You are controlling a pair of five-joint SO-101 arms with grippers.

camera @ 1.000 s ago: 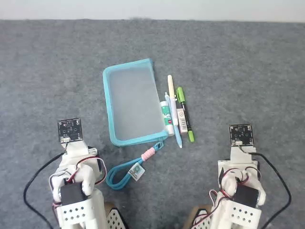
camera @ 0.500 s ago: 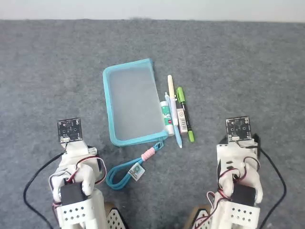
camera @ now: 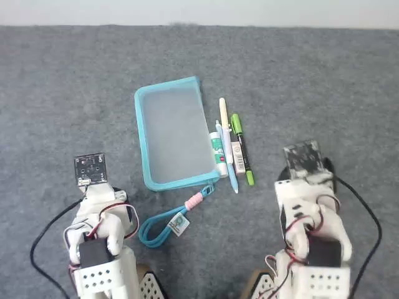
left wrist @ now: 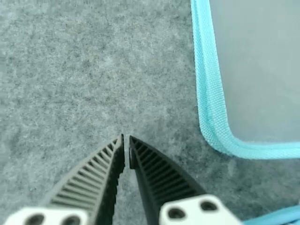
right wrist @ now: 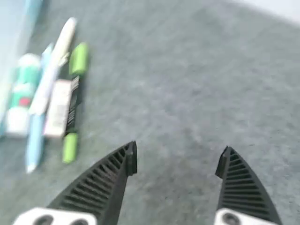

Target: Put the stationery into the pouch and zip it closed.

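A translucent pouch (camera: 173, 138) with a teal border lies flat mid-table, its teal wrist strap (camera: 163, 225) with a pink zipper pull trailing toward the arms. Just right of it lie a glue tube (camera: 217, 154), a blue pen (camera: 229, 167), a cream pen (camera: 224, 118), a white eraser (camera: 237, 156) and a green marker (camera: 242, 148). My left gripper (left wrist: 125, 139) is shut over bare felt, near the pouch corner (left wrist: 220, 136). My right gripper (right wrist: 179, 158) is open and empty above the felt, with the green marker (right wrist: 75, 101) and the other stationery off to its side.
Grey felt covers the whole table (camera: 324, 87). A pale wall strip runs along the far edge. Black cables loop beside both arm bases at the near edge.
The right arm has risen and swung forward and left toward the stationery. The left arm has stayed in place.
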